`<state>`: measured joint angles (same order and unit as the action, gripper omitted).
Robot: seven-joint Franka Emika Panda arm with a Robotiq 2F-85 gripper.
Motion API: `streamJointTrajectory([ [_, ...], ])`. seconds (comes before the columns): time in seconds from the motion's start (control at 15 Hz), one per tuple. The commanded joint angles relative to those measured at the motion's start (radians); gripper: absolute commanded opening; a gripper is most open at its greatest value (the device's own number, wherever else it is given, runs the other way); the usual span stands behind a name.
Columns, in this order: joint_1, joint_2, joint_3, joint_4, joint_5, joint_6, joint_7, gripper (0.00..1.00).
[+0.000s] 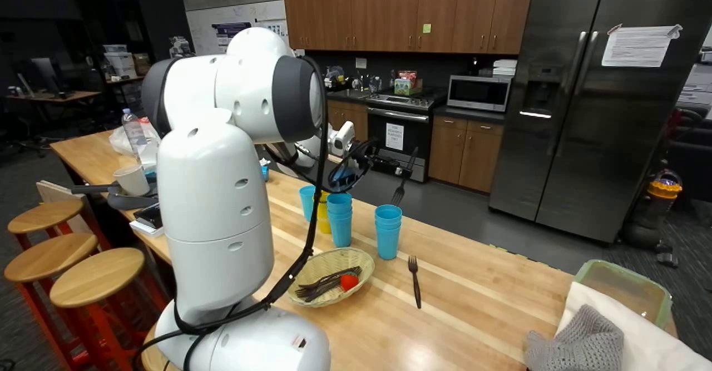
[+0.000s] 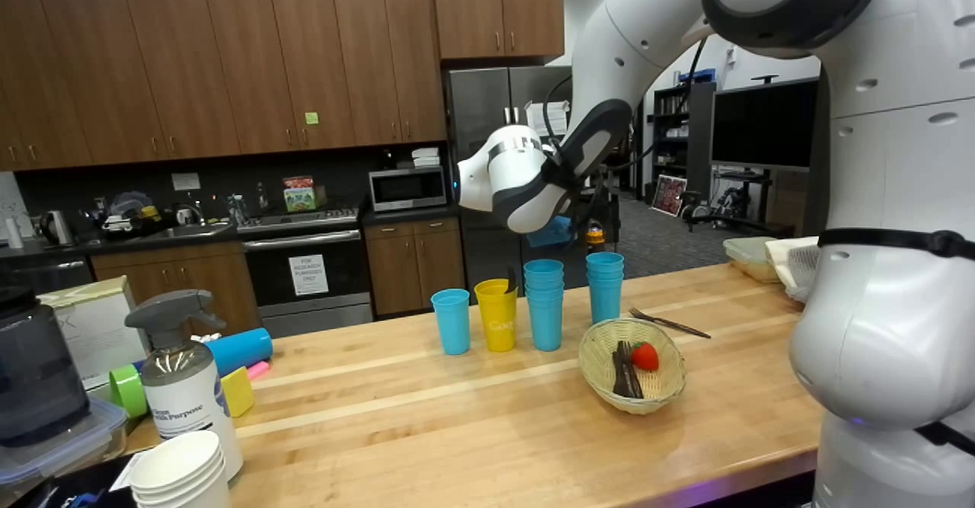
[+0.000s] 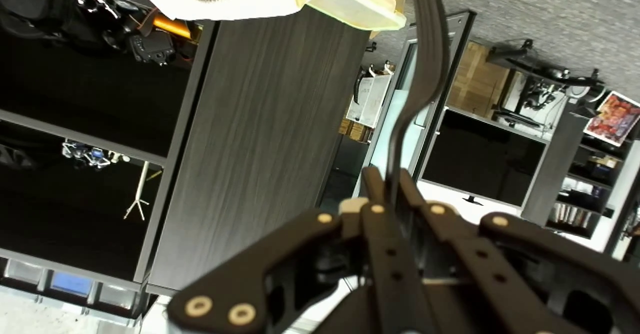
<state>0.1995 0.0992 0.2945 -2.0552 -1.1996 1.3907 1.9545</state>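
Your tool (image 3: 391,176) was nearly closed, pinching a fork (image 3: 432,48) by its handle. In an exterior view, the fork slanted steeply tines down from the tool, over or behind (you couldn't tell which) a blue cup stack (image 1: 387,235) near the kitchen-side edge of the bench (image 1: 473,304).

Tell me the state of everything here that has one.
Held fork: clamped, tines down
Gripper: shut on it
Loose fork: lying flat
Blue cups: upright, some stacked
Yellow cup: upright
Basket: holding cutlery and a red item
Microwave: shut
Oven: shut
Refrigerator: shut
Upper cabinets: shut
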Motion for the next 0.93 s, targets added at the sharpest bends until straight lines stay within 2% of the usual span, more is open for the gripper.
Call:
streamJointTrajectory([
  [0.0,0.023,0.002,-0.018,0.015,0.031,0.001,-0.01,0.38],
  [0.4,0.031,-0.007,-0.019,0.012,0.049,0.004,-0.019,0.8],
  [0.6,0.032,-0.057,-0.014,-0.015,0.082,0.042,-0.011,1.0],
  [0.87,0.041,-0.127,-0.012,-0.037,0.173,0.069,0.025,1.0],
])
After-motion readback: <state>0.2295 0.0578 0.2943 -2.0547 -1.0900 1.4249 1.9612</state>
